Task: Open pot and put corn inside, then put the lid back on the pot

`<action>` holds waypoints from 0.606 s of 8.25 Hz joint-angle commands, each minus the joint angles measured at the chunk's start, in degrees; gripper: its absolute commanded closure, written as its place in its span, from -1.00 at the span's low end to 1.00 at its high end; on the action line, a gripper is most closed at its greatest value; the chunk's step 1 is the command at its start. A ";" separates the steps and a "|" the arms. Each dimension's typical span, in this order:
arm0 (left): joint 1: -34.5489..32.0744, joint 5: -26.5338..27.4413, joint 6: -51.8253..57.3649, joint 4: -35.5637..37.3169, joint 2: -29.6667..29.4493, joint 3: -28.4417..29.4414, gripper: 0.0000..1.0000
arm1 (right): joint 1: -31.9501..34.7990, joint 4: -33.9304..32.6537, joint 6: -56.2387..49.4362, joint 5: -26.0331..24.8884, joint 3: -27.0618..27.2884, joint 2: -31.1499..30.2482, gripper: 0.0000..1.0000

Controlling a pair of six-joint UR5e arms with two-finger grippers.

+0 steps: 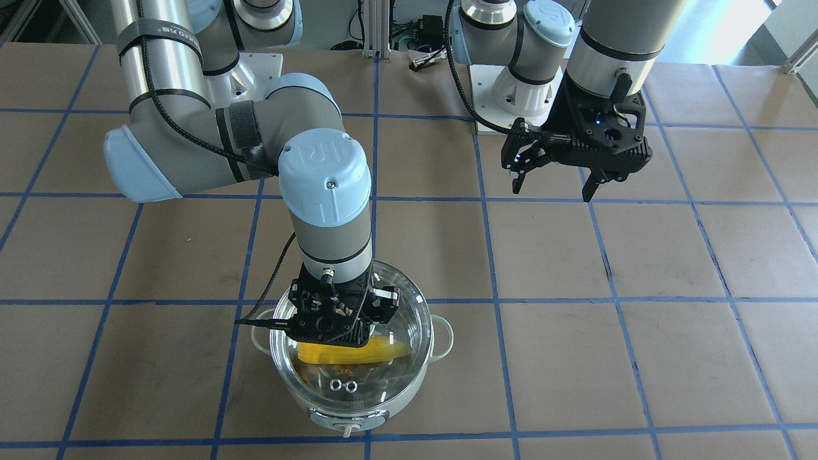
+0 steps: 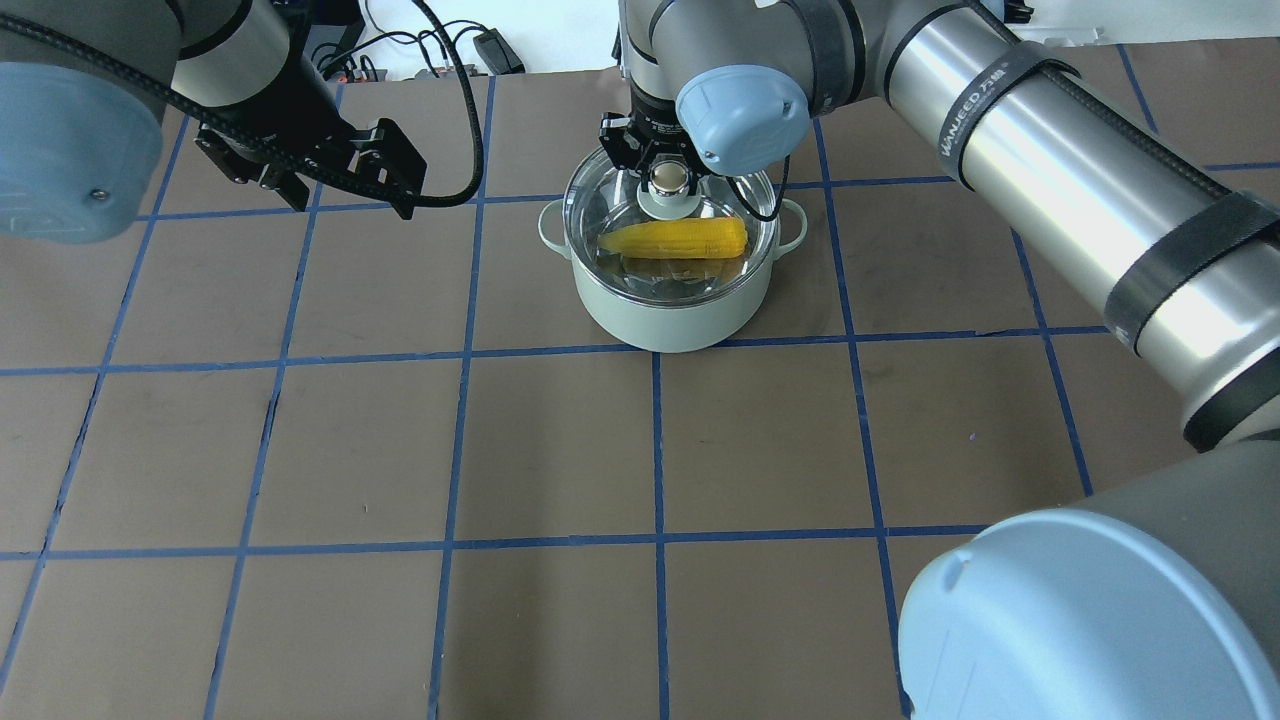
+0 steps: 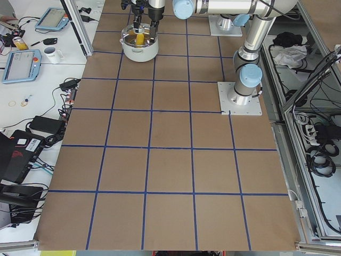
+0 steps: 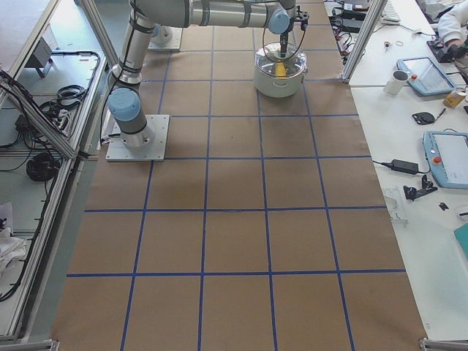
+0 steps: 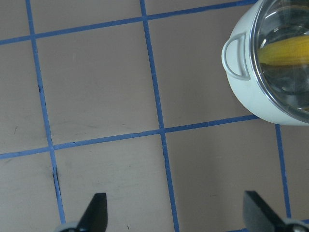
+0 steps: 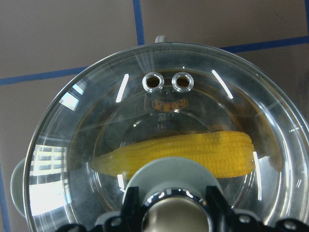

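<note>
In the front-facing view, the pot (image 1: 443, 333) is seen on the desk (image 1: 639, 358) with its control knob (image 1: 348, 429) turned toward the camera, and the lid (image 1: 396, 383) is seated on its rim. The lid's handle is hidden there beneath the right hand (image 1: 342, 326). The corn (image 1: 383, 350) is seen through the glass, laid flat inside the pot. The left hand (image 1: 553, 190) is held above bare desk, well apart, with fingers spread and nothing between them.

From overhead, the lid knob (image 2: 670, 182) is exposed between the right hand's fingers. The corn's long axis is laid across the pot, with the tapered end pointed toward the robot's left.

In both side views the pot is shown far off, too small for any grip to be judged.

In the left wrist view, only two widely spread fingertips (image 5: 96, 210) are shown, with one loop handle (image 5: 236, 58) of the pot at upper right.

In the right wrist view, the vent rings (image 6: 153, 76) are made out beyond the corn, and the right hand's fingers (image 6: 131, 200) are seen pressed against either side of the lid knob.
</note>
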 commanded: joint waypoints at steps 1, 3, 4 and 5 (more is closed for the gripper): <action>0.01 0.31 -0.37 -0.14 0.04 0.07 -1.00 | 0.02 0.00 -0.13 -0.02 0.39 0.20 0.12; 0.01 -0.04 -0.99 -0.05 -0.05 0.16 -1.00 | 0.02 0.00 -0.66 -0.02 1.00 0.20 0.12; 0.01 -0.04 -0.99 -0.05 -0.14 0.16 -1.00 | 0.02 -0.17 -0.66 0.07 1.00 0.20 0.12; 0.01 -0.13 -0.99 -0.14 -0.22 0.16 -1.00 | 0.02 -0.35 -0.83 -0.02 1.00 0.20 0.12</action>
